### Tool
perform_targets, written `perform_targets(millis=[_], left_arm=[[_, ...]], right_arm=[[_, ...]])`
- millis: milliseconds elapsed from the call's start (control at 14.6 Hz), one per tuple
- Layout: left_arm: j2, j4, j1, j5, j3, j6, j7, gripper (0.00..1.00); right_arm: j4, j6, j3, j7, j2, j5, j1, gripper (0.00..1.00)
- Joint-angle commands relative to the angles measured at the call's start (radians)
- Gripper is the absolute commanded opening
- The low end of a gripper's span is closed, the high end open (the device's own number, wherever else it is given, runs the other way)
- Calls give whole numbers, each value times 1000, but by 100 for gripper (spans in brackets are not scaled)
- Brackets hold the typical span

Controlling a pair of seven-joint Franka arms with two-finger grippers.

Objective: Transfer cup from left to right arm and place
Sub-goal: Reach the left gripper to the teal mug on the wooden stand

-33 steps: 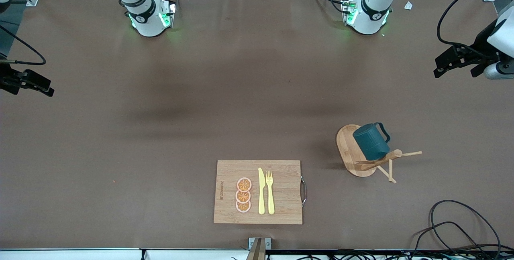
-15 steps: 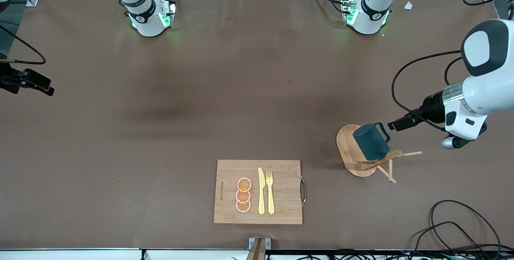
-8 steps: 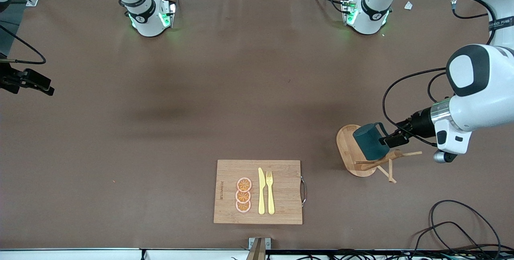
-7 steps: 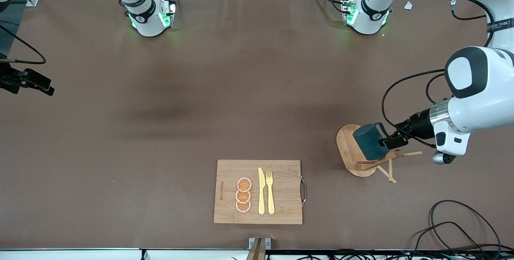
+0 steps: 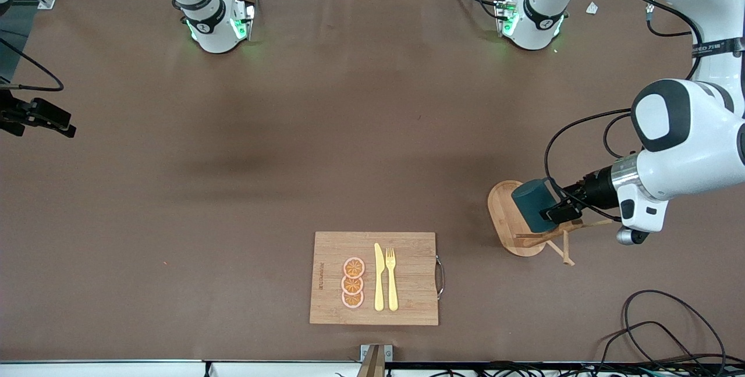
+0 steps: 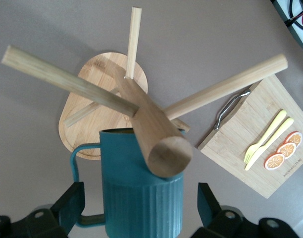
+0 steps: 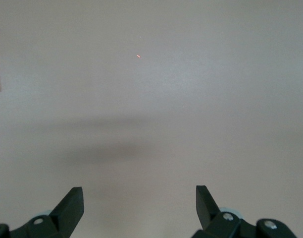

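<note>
1. Cup [image 5: 532, 205]: dark teal mug with a vertically ribbed wall and a loop handle, hanging mouth-down on a peg of the rack, toward the left arm's end of the table.
2. Wooden peg rack [image 5: 512, 226]: smooth round dowels are radiating from a thick central post that is standing on a flat oval base of pale wood.
3. Left gripper [image 5: 557, 205]: black fingers are standing spread apart, flanking the cup's ribbed body at the rack without pressing on it.
4. Right gripper [image 5: 58, 127]: waiting at the right arm's end, jaws parted over bare brown table [image 5: 233, 191].
5. Cutting board [image 5: 407, 249]: rectangular bamboo slab with a metal handle, lying nearer the front camera than the rack.
6. On the board are lying three orange slices [image 5: 353, 283], a yellow knife [image 5: 379, 277] and a yellow fork [image 5: 391, 278].
</note>
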Motion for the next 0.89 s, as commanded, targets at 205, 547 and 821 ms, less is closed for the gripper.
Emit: perform_targets(millis=[205, 547, 821], left_arm=[[28, 11, -4, -16, -12, 27, -9, 100], [52, 5, -4, -16, -22, 59, -6, 99], [55, 5, -3, -16, -33, 61, -6, 91]], right_arm=[[-8, -6, 1, -17, -20, 2, -6, 100], [-8, -6, 1, -17, -20, 3, -6, 100], [-9, -7, 0, -17, -20, 3, -6, 100]])
